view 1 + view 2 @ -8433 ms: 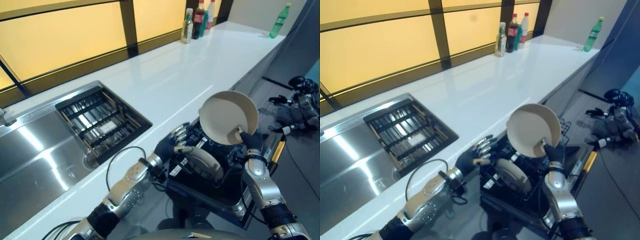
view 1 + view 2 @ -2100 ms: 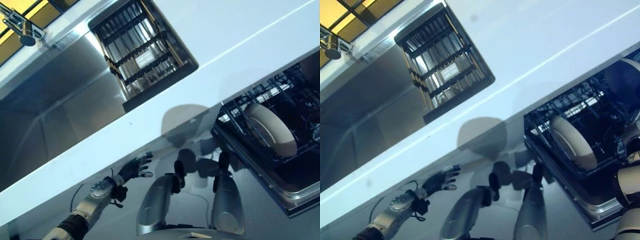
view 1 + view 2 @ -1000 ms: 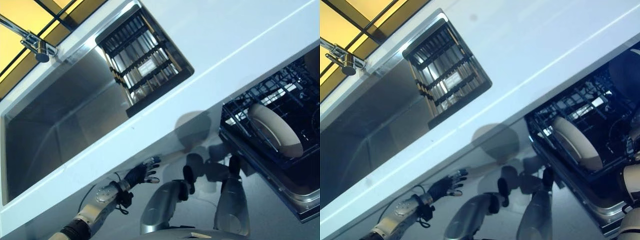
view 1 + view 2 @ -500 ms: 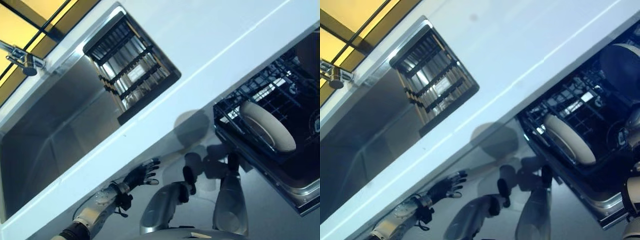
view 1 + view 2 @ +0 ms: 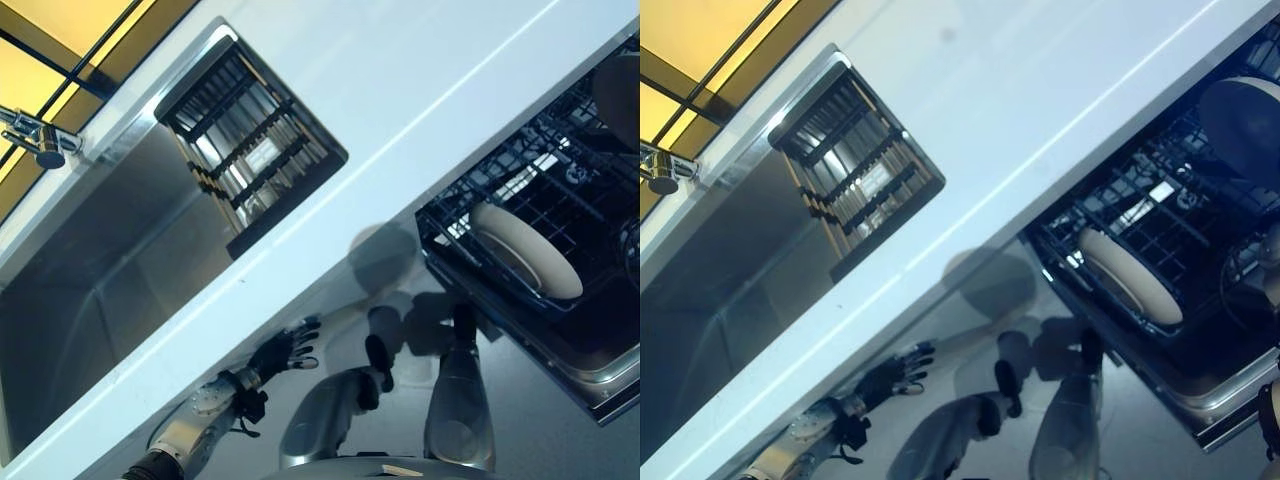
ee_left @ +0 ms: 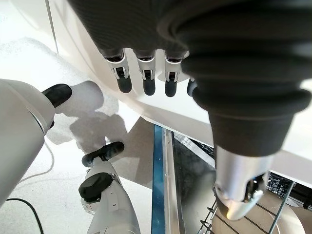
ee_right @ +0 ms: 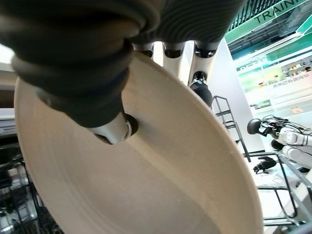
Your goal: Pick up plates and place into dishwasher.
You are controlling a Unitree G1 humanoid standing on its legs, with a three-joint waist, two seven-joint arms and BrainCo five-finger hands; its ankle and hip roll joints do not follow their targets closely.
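Observation:
A beige plate (image 7: 146, 195) is in my right hand (image 7: 78, 83), thumb pressed on its inner face and fingers curled behind its rim. In the eye views this held plate (image 5: 1240, 115) hangs over the far end of the black wire dishwasher rack (image 5: 450, 235). A second beige plate (image 5: 525, 262) stands on edge in the rack's near rows. My left hand (image 5: 285, 350) hangs below the counter edge, left of the rack, fingers (image 6: 144, 80) straight and holding nothing.
The white counter (image 5: 400, 70) runs diagonally above the pulled-out rack. A steel sink (image 5: 100, 290) with a slatted drying rack (image 5: 250, 165) and a tap (image 5: 35, 140) lies to the left. The open dishwasher door (image 5: 590, 380) juts out under the rack.
The whole picture has shifted as the head camera moved. The held plate shows further in over the rack's far end. My left hand stays below the counter, still open.

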